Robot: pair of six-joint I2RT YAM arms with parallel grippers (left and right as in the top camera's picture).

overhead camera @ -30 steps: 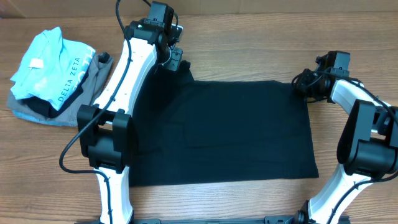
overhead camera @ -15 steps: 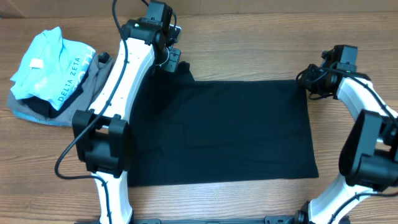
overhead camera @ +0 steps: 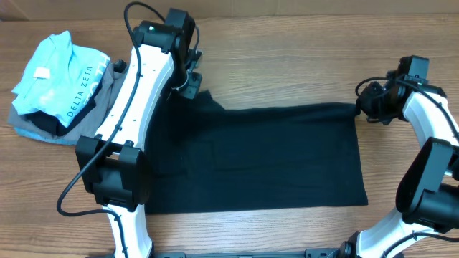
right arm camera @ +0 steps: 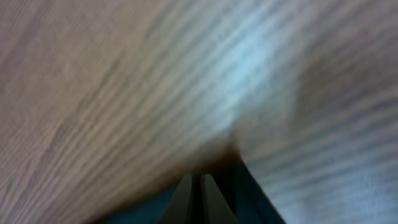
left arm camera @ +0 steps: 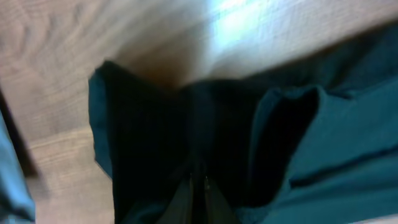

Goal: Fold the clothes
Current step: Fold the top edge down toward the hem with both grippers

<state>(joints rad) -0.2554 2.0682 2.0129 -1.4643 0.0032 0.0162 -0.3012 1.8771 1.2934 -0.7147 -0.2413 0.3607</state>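
item: black T-shirt (overhead camera: 258, 158), plain, no print showing
state: spread mostly flat, roughly rectangular, a few soft creases
pose: long side runs left-right; far-left corner bunched into a peak, far-right corner stretched to a point
place: middle of the table (overhead camera: 301, 50); near hem close to the table's near edge, far hem well short of its far edge

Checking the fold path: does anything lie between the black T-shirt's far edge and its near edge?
Nothing visible does. The left tool and right tool pinch far corners of the black T-shirt, nothing lies on it, and the pile of other clothes sits apart.
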